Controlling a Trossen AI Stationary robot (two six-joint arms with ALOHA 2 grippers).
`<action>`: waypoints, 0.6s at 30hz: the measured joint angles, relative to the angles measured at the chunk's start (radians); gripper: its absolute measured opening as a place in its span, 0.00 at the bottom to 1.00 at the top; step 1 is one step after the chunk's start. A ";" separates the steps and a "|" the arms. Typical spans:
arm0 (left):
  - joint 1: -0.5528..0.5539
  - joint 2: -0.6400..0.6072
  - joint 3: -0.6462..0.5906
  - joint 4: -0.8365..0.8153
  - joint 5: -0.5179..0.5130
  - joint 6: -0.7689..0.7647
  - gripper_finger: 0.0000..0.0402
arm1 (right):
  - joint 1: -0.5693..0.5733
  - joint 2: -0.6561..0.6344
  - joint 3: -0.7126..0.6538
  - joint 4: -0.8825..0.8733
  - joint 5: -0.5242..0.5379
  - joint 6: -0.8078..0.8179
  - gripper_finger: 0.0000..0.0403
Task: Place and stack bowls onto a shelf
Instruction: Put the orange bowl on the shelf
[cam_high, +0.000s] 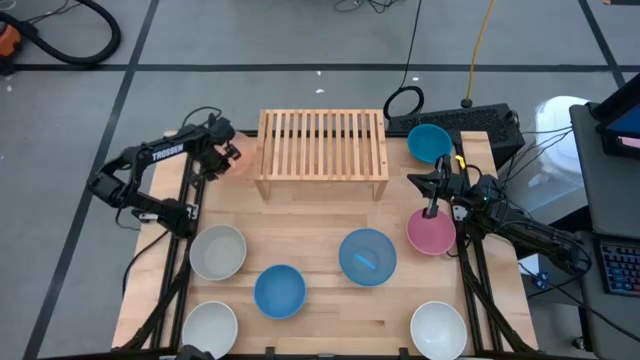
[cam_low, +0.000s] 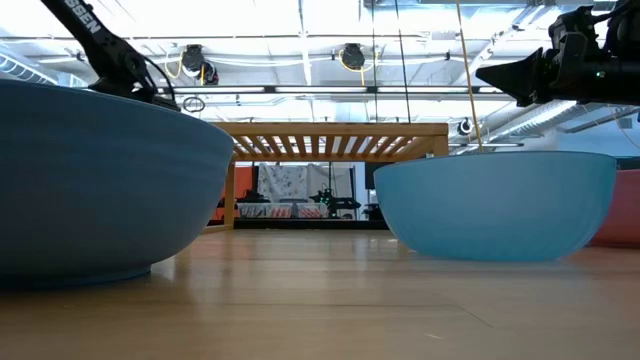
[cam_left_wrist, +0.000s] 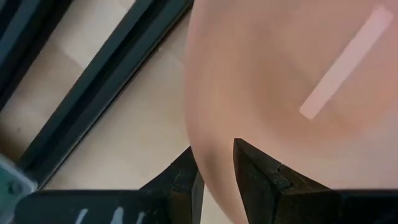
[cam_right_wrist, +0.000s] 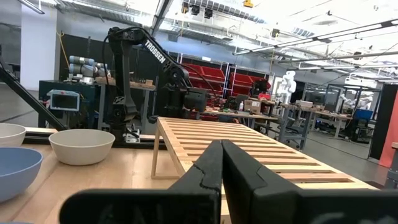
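A pale orange-pink bowl (cam_high: 243, 162) rests base down on the table, just left of the light-wood shelf (cam_high: 322, 150). My left gripper (cam_high: 228, 152) points down over it, open. One finger (cam_left_wrist: 183, 180) stands outside the bowl's rim and the other (cam_left_wrist: 261, 177) inside, with the wall (cam_left_wrist: 214, 168) showing in the gap between them. My right gripper (cam_right_wrist: 222, 163) is shut on nothing. It hovers level above the pink bowl (cam_high: 430, 234), pointing toward the shelf.
A teal bowl (cam_high: 430, 143) sits right of the shelf. Two blue bowls (cam_high: 367, 256) (cam_high: 279, 290), a grey-beige bowl (cam_high: 218, 250) and two white bowls (cam_high: 210, 325) (cam_high: 438, 330) stand on the near half of the table. The shelf's slatted top (cam_right_wrist: 249, 140) carries nothing.
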 joint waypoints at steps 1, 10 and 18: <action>0.000 0.000 -0.006 0.011 -0.001 0.024 0.22 | 0.000 0.000 0.000 0.000 0.000 0.000 0.00; 0.001 -0.003 -0.032 0.033 0.032 0.151 0.17 | 0.000 0.000 0.000 0.016 0.000 0.000 0.00; 0.019 -0.013 -0.029 0.047 0.078 0.286 0.03 | 0.000 0.000 0.000 0.015 0.000 0.000 0.00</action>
